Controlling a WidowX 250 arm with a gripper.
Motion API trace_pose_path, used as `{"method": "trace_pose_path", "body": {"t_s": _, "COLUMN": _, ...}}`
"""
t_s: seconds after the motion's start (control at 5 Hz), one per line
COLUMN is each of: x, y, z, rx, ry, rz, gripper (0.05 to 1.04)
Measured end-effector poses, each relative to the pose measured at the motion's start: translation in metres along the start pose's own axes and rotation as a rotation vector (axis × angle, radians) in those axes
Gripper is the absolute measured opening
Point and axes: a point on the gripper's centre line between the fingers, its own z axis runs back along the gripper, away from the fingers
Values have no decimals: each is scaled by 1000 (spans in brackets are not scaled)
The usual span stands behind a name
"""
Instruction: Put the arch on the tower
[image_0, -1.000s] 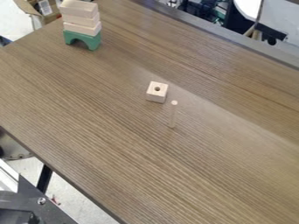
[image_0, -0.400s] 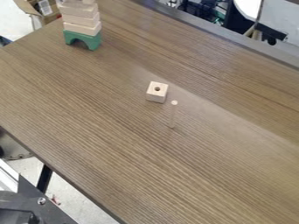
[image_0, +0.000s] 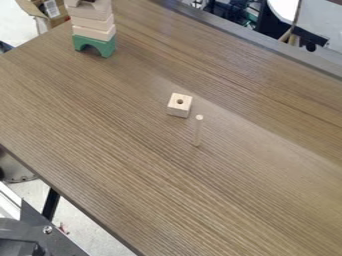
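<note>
Change: a second ago we see a plain block top on the tower (image_0: 94, 25); now a pale piece with a curved cut, which we take for the arch (image_0: 99, 7), is at its top, partly cut off by the upper edge. More of it shows than in the frame between. We judge this to be the placing step, near its end; contact and seating cannot be confirmed. Gripper: we cannot tell whether it is grasping the arch or released. A sideways nudge could topple the stack.

Surface: the tower's green base block (image_0: 94, 42) stands on the wood-grain table (image_0: 120, 150), near its far left corner. Mid-table, a drilled cube (image_0: 178, 111) sits beside an upright peg (image_0: 198, 131).

Room: cardboard box (image_0: 32, 9) behind, pale floor (image_0: 90, 237), dark cables beyond the far edge.
</note>
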Motion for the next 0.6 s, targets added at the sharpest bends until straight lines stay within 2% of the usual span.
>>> {"method": "trace_pose_path", "body": {"t_s": 0.2, "x": -1, "y": 2, "z": -1, "rx": 15, "ry": -12, "rz": 4, "gripper": 942}}
{"method": "trace_pose_path", "body": {"t_s": 0.4, "x": -3, "y": 2, "z": 0, "rx": 14, "ry": -12, "rz": 3, "gripper": 1003}}
{"method": "trace_pose_path", "body": {"t_s": 0.6, "x": -5, "y": 1, "z": 7, "rx": -4, "ry": -3, "rz": 4, "gripper": 999}}
